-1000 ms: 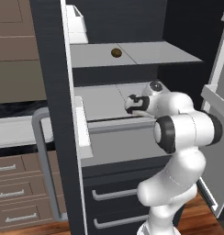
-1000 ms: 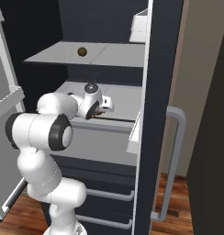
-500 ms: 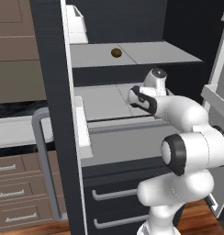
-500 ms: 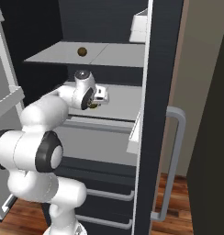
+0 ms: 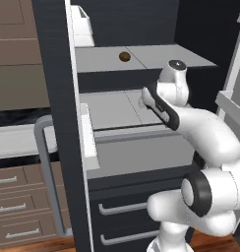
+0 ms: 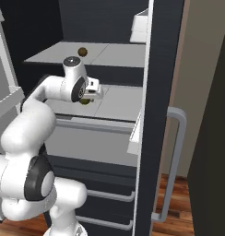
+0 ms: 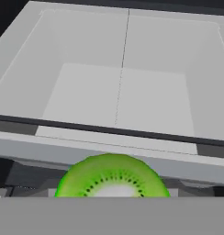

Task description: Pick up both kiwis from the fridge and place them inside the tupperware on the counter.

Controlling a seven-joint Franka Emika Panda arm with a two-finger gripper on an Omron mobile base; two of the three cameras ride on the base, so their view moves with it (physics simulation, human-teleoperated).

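Fridge [image 5: 141, 110]: stood open, grey shelves bare around the arm.
Jaws: clenched on green kiwi [image 7: 111, 176], gripper [image 6: 88, 99] held above middle shelf.
Brown kiwi [image 5: 124, 56]: lay on upper shelf.
Advice: grip should be kept firm, withdrawal level, clear of door bin [image 6: 135, 133].

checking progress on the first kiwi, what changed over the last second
The arm folded back and the gripper lifted, drawing the green kiwi out from over the middle shelf toward the fridge's open front. The grip stayed closed on it. The brown kiwi stayed on the upper shelf.
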